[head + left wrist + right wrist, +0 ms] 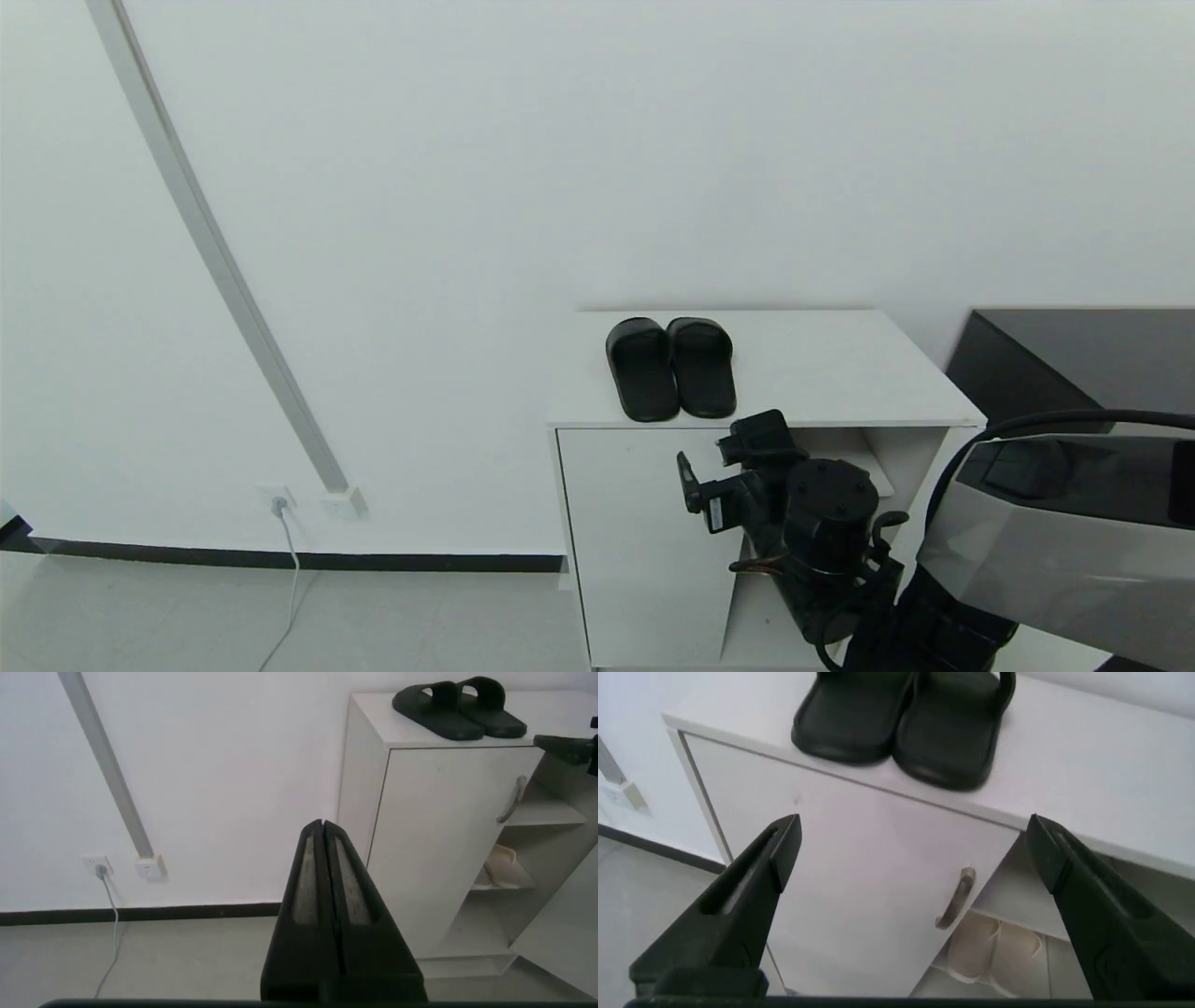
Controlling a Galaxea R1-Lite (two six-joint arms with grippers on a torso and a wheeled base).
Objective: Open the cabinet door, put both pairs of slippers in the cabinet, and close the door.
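White wall (467, 187) backs a white cabinet (840, 373) standing on a pale tiled floor (140, 616), with a grey conduit (215, 252) slanting down to a socket (277, 499) and a dark counter (1074, 355) off to the right. On the cabinet top, toward its left end, lies the black pair (653, 378) of slippers, side by side and touching, toes toward the wall. Below them the left door (448, 849) is closed, its handle (952, 899) at the inner edge; the right half stands open, and a pale pair (994, 947) sits on a lower shelf inside. So one pair looks stowed and the black one is left to move. The right gripper (912, 831) hangs in front of the cabinet just below the top edge, its fingers spread wide apart. The left gripper (323, 826) sits farther back, fingers pressed together on nothing. The black slippers look like moulded foam slides — light, soft and springy, likely to bend if taken by the toe or heel. The better hold is probably the broad straps, or a pinch across the two touching inner edges so both lift together. The smooth top may let them slide under a sideways nudge — a grip from above seems safer.
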